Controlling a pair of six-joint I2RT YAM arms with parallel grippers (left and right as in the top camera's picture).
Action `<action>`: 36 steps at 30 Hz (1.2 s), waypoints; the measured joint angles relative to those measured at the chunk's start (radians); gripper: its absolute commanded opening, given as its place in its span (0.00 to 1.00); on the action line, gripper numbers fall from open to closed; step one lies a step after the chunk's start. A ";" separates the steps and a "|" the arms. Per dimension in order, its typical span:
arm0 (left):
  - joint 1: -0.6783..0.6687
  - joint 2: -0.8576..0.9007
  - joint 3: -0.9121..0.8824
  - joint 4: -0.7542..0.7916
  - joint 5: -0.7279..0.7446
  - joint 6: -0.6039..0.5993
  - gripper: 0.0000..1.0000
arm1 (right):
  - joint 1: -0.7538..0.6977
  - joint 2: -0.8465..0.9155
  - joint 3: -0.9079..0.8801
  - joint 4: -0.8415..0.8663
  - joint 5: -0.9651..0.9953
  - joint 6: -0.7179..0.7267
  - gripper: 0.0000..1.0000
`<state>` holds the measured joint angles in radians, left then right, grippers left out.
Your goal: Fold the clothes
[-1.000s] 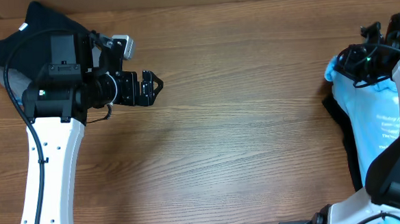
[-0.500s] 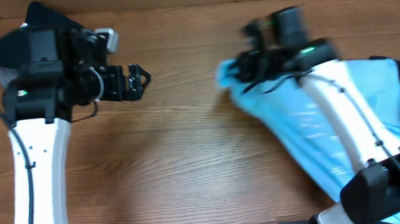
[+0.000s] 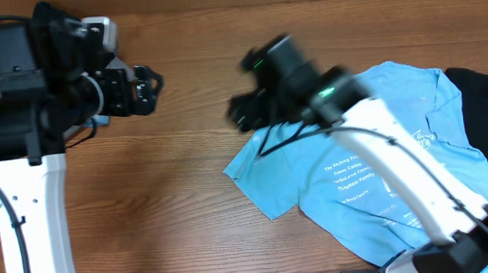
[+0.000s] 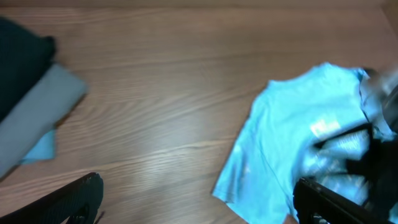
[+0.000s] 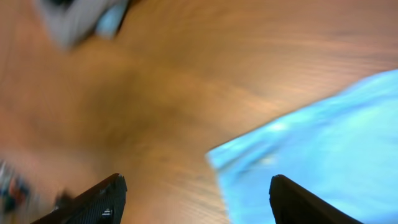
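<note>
The light blue T-shirt (image 3: 372,188) with white print lies spread out, somewhat rumpled, on the right half of the wooden table. A black garment (image 3: 485,107) lies at the far right, partly under it. My right gripper (image 3: 241,116) is blurred and hovers at the shirt's left sleeve edge. In the right wrist view the right gripper (image 5: 199,199) is open with only table and the shirt (image 5: 323,137) below it. My left gripper (image 3: 145,85) is open at the far left, well apart from the shirt. The left wrist view shows the left gripper (image 4: 199,205) empty, with the shirt (image 4: 280,137) ahead.
A dark folded garment (image 4: 18,68) lies on a grey one (image 4: 50,112) at the table's back left, beneath my left arm. Bare wood (image 3: 164,207) stretches between the left arm and the shirt.
My right arm swept left from the table's right edge, pulling the blue T-shirt out over the table, then opened and let it go. My left arm drew back slightly to the left.
</note>
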<state>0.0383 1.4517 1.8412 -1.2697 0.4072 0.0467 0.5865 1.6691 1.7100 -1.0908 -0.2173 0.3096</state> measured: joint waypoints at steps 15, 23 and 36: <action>-0.416 0.510 0.001 0.130 -0.014 0.118 0.97 | -0.297 -0.288 0.262 -0.183 0.061 0.005 0.79; -0.549 0.757 0.001 0.252 -0.101 0.138 0.95 | -0.297 -0.301 0.262 -0.248 0.056 0.005 0.79; -0.645 0.870 0.003 0.276 -0.345 0.148 0.04 | -0.298 -0.301 0.262 -0.272 0.058 0.005 0.79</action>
<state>-0.6071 2.3219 1.8439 -0.9939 0.0620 0.1947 0.2886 1.3678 1.9724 -1.3632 -0.1593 0.3145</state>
